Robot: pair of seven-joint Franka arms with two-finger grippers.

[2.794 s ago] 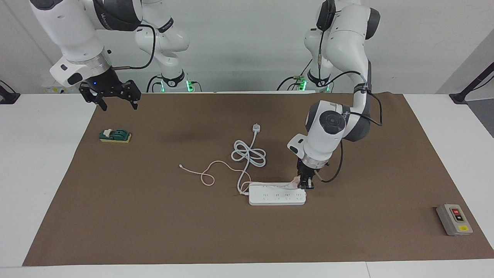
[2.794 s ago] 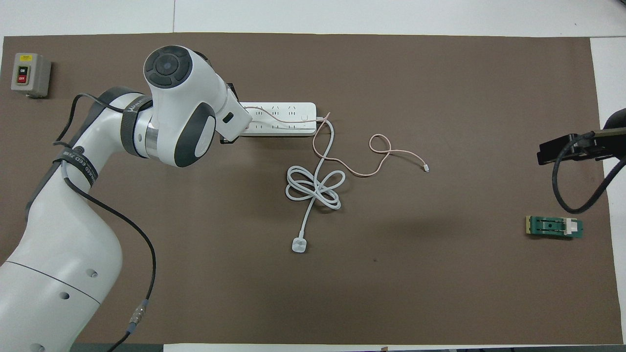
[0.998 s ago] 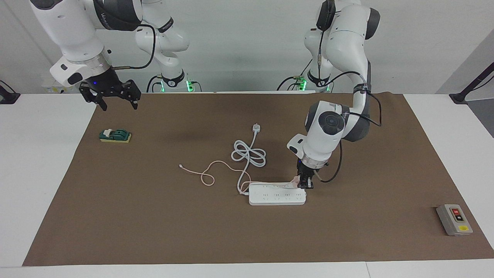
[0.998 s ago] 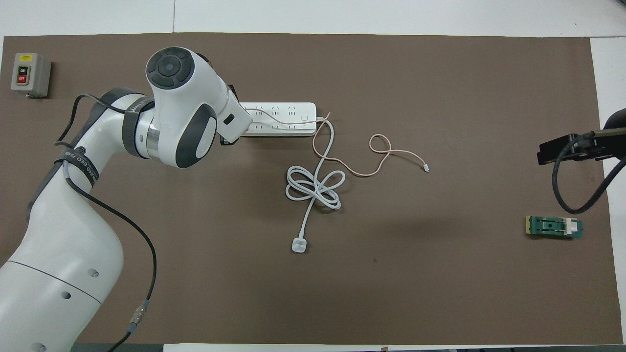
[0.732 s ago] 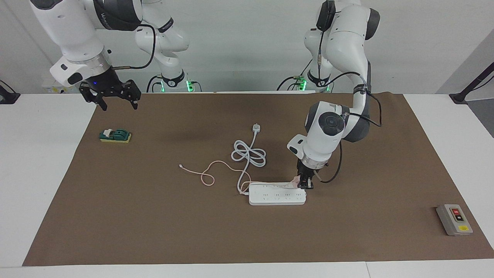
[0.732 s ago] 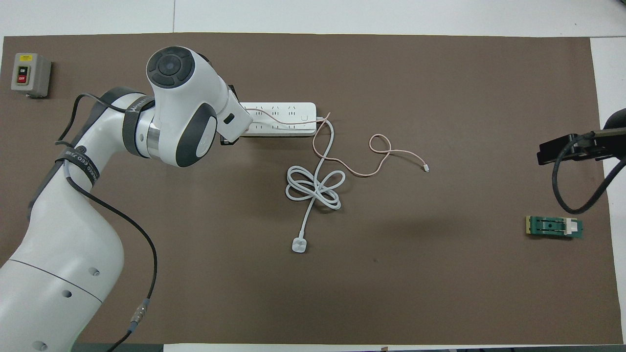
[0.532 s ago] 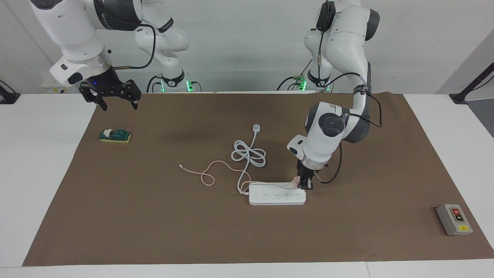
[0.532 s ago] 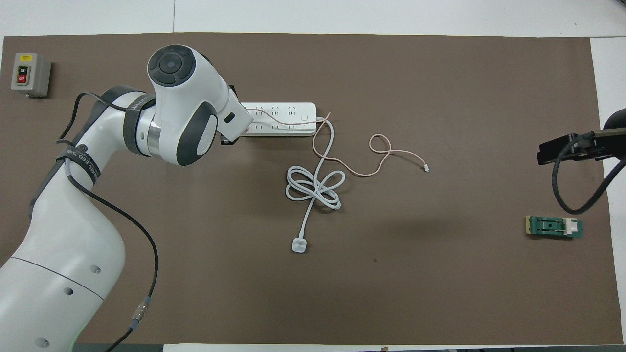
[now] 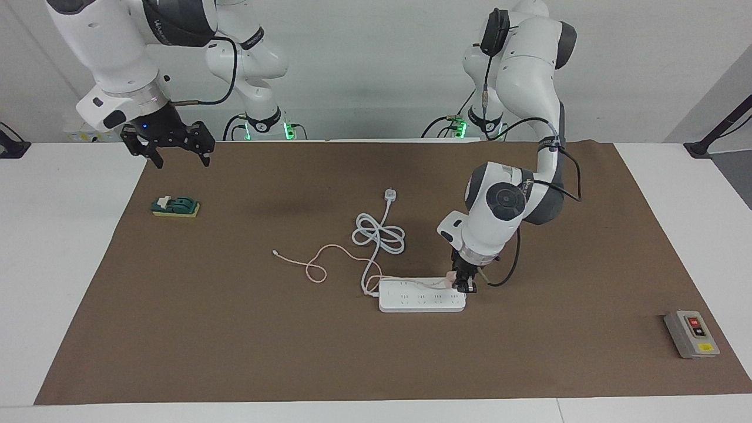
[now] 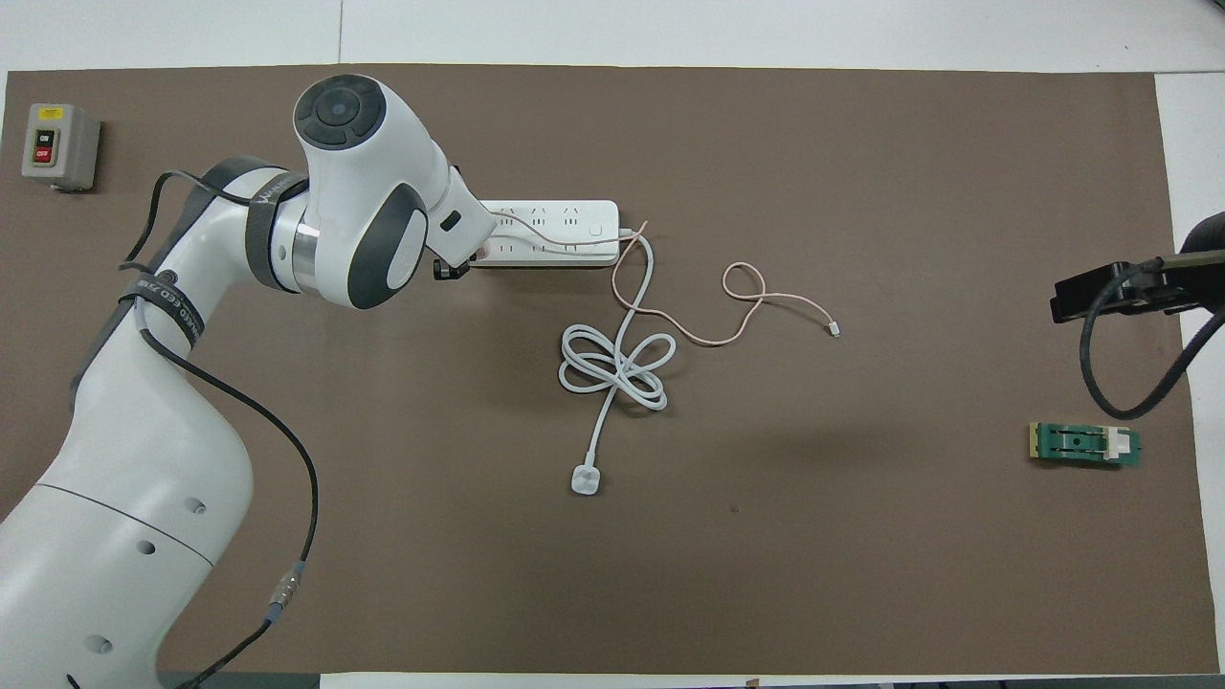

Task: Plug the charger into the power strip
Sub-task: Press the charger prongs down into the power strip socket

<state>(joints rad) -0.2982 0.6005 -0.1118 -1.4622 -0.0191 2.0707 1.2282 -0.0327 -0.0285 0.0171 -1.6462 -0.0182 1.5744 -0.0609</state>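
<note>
We judge insertion under way, unfinished: our left gripper [image 9: 464, 286], clamped on the small pale-pink cube charger [image 9: 451, 274], presses at the long white power strip's [image 9: 420, 298] left-arm end; right gripper [image 9: 176, 151] waits, fingers apart.

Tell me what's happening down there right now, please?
Left gripper holds small pale pink cube charger low over end of long flat white power strip. Right gripper waits, fingers open, above small green switch. Thin pink cable lies across sockets.
</note>
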